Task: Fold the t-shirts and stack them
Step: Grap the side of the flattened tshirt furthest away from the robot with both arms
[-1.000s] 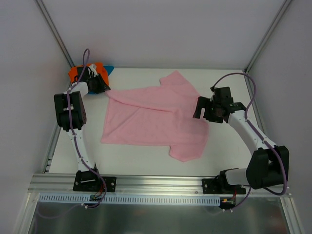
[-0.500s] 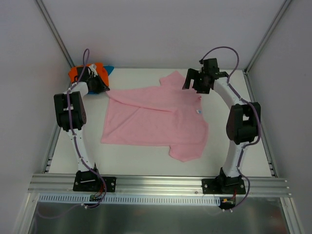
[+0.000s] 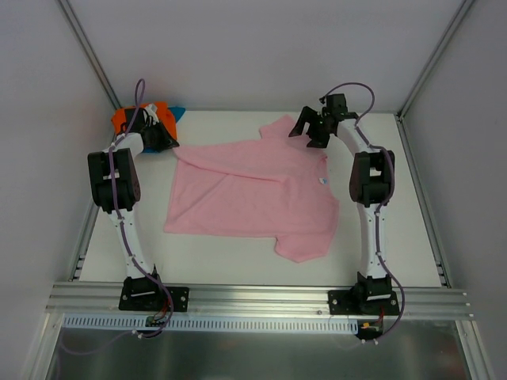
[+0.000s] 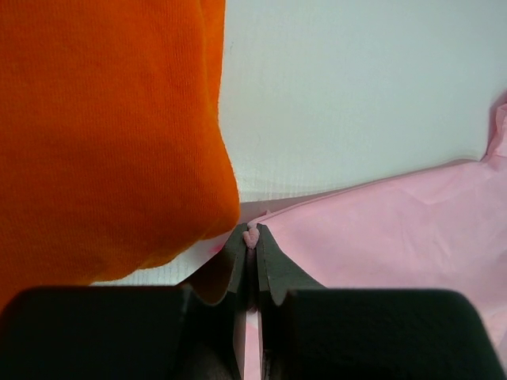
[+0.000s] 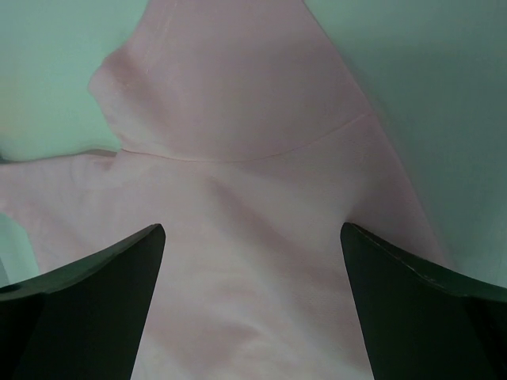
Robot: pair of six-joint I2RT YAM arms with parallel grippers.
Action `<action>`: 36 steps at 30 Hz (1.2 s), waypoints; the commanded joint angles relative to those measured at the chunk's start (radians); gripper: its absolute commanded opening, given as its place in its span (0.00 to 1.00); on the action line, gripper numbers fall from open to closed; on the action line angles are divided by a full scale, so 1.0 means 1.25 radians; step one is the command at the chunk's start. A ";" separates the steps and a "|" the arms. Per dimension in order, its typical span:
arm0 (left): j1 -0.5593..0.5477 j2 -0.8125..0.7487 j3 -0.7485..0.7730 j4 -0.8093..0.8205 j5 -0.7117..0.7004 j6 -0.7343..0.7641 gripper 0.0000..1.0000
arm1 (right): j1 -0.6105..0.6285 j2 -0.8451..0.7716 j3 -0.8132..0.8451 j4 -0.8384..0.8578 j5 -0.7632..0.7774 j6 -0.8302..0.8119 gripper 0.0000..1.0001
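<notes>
The light pink t-shirt lies spread on the white table, its small white neck tag at the right. My left gripper is shut on the shirt's far left corner, next to the orange t-shirt, which fills the left of the left wrist view. A bit of the teal-blue t-shirt shows behind the orange one. My right gripper is open above the far sleeve, its fingers wide apart over the pink cloth.
The table is boxed in by white walls with metal posts at the back corners. A metal rail runs along the near edge, where both arm bases sit.
My right arm has swung from the shirt's right side to the far edge, over the far sleeve. The left arm has not moved. The shirt lies as before.
</notes>
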 commanded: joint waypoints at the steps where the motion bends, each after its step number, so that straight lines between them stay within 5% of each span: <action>1: -0.007 -0.060 0.025 0.001 0.025 -0.013 0.00 | -0.006 -0.028 -0.023 0.006 -0.043 0.029 0.99; 21: -0.007 -0.117 -0.041 0.023 0.037 -0.028 0.00 | -0.101 -0.327 -0.504 0.107 0.167 0.009 1.00; 25: -0.009 -0.114 -0.053 0.028 0.048 -0.038 0.00 | -0.101 -0.310 -0.471 0.136 0.097 0.017 0.99; 36: -0.022 -0.109 -0.072 0.027 0.057 -0.039 0.00 | -0.100 -0.098 -0.125 0.108 -0.083 0.044 0.99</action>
